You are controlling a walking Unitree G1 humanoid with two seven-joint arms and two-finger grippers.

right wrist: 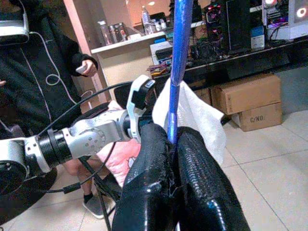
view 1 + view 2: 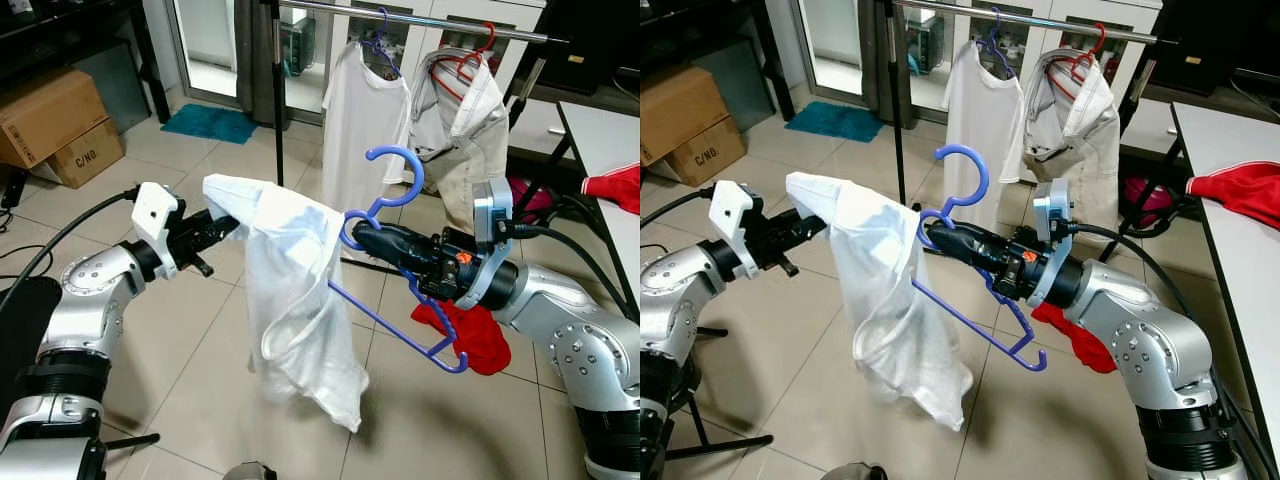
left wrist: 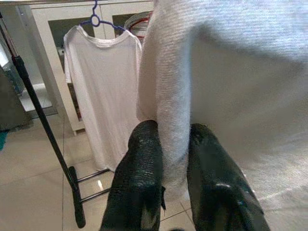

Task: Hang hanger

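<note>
— What did the right tool point(image 2: 352, 235) have hold of?

— The blue hanger point(image 2: 392, 260). Its two black fingers point(image 1: 149, 192) were closed on the hanger's stem just under the hook, with the hook standing up and the long bar slanting down toward the floor point(image 2: 200, 350).

— And the left tool point(image 2: 232, 224)?

— Pinched shut on a fold of the white shirt point(image 2: 295, 300). In the left wrist view the cloth sat squeezed between the two fingers point(image 3: 139, 183). The shirt hung in the air between the two arms, one upper corner at the left tool, the other side draped over the hanger at the right tool (the hem dangled well above the tiles).

— Where was all that, relative to the rack?

— In front of it. The rail point(image 2: 420, 20) ran across the back, carrying another white shirt point(image 2: 360, 120) on a blue hanger and a cream garment point(image 2: 465, 130) on a red one. A red cloth point(image 2: 470, 335) lay on the floor below the right arm, another red one point(image 2: 1240, 195) on the white worktop point(image 2: 1230, 250) to the right. Cardboard boxes point(image 2: 55, 125) stood at the far left, and a person in dark clothes point(image 1: 43, 67) appeared in the right wrist view.
</note>
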